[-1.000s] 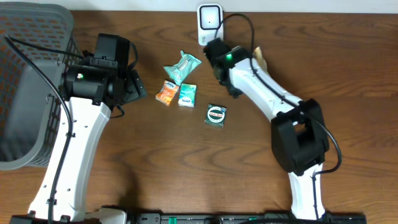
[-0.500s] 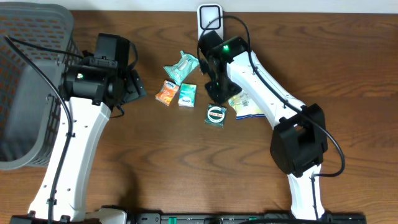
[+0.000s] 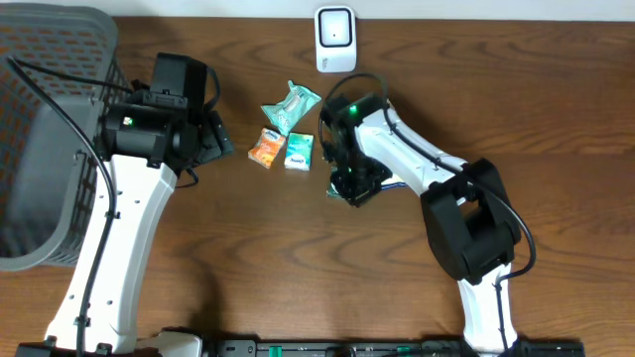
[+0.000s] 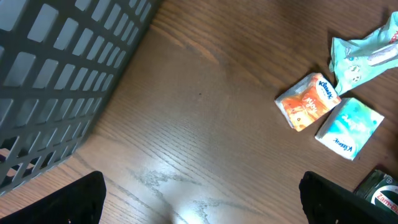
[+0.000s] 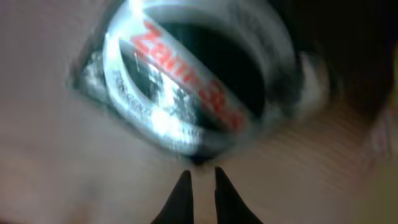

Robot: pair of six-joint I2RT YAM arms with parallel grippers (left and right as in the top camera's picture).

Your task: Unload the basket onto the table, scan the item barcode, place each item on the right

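We see a brown wooden table (image 3: 556,119) with a handful of things lying on it. Taking the orange tissue pack (image 3: 266,148) as our mark, a teal tissue pack (image 3: 299,151) lies just beside it on the right. A crinkled teal packet (image 3: 292,106) lies just behind the pair. A dark green packet (image 4: 380,186) lies further right and nearer the front. A white scanner (image 3: 335,40) stands well behind, at the far edge. A grey basket (image 3: 60,40) sits well to the left.
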